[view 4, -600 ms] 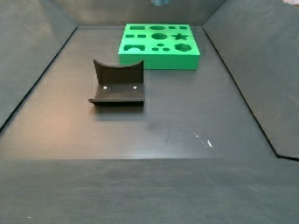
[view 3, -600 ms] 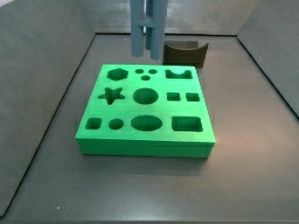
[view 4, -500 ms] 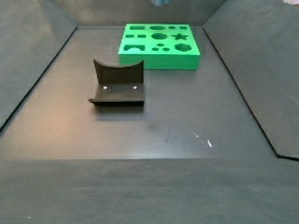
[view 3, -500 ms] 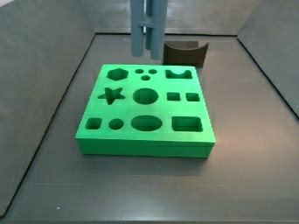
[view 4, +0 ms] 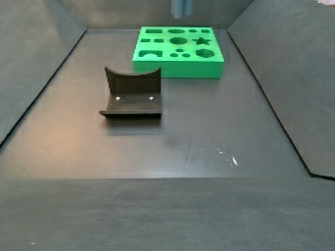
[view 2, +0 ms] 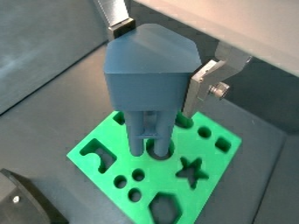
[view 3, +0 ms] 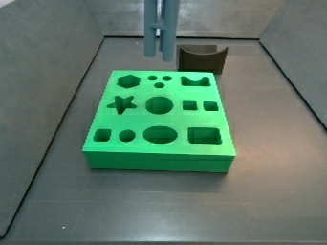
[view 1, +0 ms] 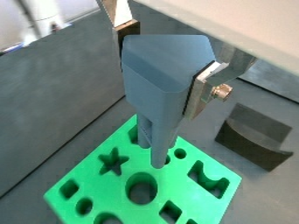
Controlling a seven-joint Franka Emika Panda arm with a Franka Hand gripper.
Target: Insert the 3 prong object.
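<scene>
Pincer (view 1: 163, 87) clenched on the 3 prong object (view 1: 160, 131), held upright above the green block (view 3: 160, 120) on the desk (view 4: 197, 147). All block holes (view 3: 159, 103) empty. Dark curved block (view 4: 131, 94) stands apart.

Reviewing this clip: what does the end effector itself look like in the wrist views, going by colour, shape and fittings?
In both wrist views the end effector shows flat silver metal finger plates, one carrying a round bolt head. Its body above is pale grey and boxy. No cables or markings are visible. The side views show none of it.
</scene>
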